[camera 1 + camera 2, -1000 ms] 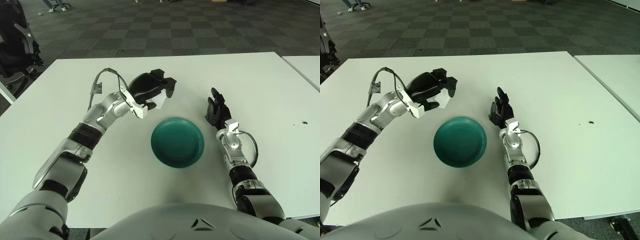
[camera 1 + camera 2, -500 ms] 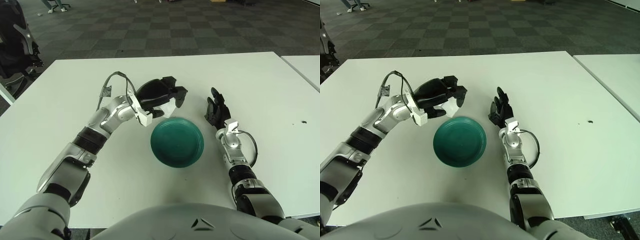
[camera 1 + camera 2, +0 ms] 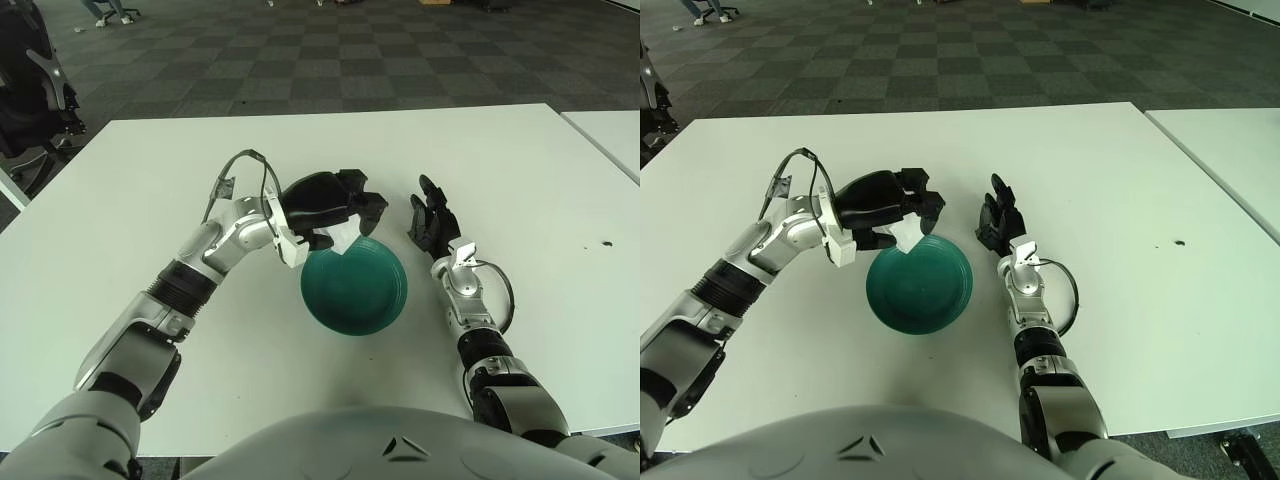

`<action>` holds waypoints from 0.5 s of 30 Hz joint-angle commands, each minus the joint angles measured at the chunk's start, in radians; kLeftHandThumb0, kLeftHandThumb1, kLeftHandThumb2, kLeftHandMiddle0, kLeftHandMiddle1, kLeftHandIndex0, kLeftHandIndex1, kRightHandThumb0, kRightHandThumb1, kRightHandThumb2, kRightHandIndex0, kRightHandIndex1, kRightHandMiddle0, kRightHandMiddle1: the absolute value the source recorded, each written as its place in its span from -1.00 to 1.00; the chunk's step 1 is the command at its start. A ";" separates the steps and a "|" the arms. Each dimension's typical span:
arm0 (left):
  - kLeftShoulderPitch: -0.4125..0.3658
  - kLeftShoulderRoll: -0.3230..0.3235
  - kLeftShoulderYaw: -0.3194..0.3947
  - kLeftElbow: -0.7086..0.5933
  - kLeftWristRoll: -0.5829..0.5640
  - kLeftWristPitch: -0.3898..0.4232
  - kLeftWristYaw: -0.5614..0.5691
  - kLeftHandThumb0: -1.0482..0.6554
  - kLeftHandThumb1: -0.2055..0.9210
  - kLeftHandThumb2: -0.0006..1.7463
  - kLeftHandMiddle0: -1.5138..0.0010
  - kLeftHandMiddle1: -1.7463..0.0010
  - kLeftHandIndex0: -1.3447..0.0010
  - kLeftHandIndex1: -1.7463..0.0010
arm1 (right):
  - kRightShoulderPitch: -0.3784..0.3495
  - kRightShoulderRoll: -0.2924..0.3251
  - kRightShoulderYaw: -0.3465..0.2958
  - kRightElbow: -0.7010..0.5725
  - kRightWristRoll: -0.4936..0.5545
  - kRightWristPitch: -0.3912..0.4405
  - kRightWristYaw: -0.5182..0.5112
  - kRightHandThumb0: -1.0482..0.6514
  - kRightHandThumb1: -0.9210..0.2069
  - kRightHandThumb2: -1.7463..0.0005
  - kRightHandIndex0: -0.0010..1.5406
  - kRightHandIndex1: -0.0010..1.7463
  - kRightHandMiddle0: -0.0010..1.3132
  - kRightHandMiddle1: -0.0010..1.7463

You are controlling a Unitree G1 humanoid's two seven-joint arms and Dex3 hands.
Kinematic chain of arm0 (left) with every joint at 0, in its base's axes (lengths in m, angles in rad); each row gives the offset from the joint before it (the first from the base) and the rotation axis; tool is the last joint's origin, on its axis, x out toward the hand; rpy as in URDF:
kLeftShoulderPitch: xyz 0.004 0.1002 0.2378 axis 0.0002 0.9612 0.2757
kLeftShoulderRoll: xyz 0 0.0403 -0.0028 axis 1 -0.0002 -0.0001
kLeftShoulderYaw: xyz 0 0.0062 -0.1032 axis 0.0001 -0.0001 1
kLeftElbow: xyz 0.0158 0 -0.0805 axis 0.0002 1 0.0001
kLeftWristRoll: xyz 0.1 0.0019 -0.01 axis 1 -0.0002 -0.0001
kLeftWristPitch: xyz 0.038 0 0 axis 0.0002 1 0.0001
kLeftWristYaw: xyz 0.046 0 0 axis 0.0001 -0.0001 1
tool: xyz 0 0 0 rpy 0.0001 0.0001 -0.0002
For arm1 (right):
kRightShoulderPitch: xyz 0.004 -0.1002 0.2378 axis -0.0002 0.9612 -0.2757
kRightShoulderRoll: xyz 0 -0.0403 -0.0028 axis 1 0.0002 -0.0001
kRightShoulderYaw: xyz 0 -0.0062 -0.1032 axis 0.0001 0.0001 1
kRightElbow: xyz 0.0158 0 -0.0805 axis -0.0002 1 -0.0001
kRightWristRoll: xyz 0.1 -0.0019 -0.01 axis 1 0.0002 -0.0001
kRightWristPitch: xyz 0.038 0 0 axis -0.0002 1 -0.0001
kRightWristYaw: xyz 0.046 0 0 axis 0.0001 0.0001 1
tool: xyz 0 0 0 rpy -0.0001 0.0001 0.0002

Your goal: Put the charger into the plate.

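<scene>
White charger (image 3: 343, 239) is sitting gripped in the left hand (image 3: 330, 203), whose dark fingers are curling around it; the hand is now hanging over the far-left rim of the green plate (image 3: 365, 295), having moved in from further left. The right hand (image 3: 432, 222) is staying just right of the plate, fingers relaxed and holding nothing
</scene>
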 commanded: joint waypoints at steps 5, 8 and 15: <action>0.021 0.006 -0.011 -0.005 -0.023 -0.060 -0.029 0.23 -0.43 0.78 0.00 -0.99 0.20 -1.00 | 0.165 0.015 0.042 0.132 -0.074 0.028 -0.084 -0.82 -1.00 -0.03 -0.73 -0.99 -1.00 -0.89; 0.020 0.004 -0.021 0.004 -0.021 -0.077 -0.040 0.23 -0.42 0.76 0.01 -0.98 0.21 -1.00 | 0.166 0.017 0.047 0.129 -0.083 0.021 -0.098 -0.81 -1.00 -0.04 -0.72 -0.99 -1.00 -0.91; 0.016 -0.016 -0.044 0.033 0.023 -0.100 -0.035 0.23 -0.41 0.75 0.00 -0.97 0.21 -1.00 | 0.171 0.023 0.056 0.118 -0.090 0.035 -0.135 -0.81 -1.00 -0.06 -0.75 -1.00 -1.00 -0.94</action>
